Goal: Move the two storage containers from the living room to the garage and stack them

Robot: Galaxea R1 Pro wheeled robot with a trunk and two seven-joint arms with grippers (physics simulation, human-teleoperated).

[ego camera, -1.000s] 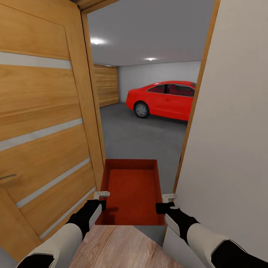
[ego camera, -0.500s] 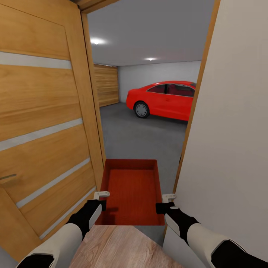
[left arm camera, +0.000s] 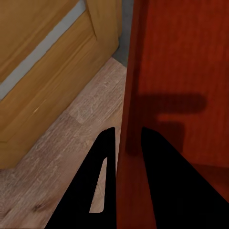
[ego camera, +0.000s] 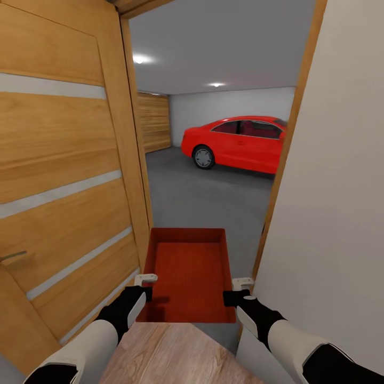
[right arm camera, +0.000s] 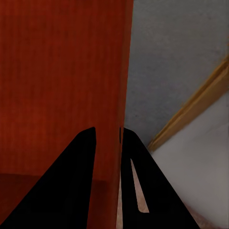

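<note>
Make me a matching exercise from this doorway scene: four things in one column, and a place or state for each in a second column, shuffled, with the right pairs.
Things:
1. storage container
2. car
3. wooden door
4. left gripper

Places or states:
A. parked inside the garage, beyond the doorway
B. standing open at the left of the doorway
C. held between both grippers, over the threshold
D. clamped on the container's left wall

Pairs: 1-C, 2-A, 3-B, 4-D. The right gripper clamps the opposite wall.
</note>
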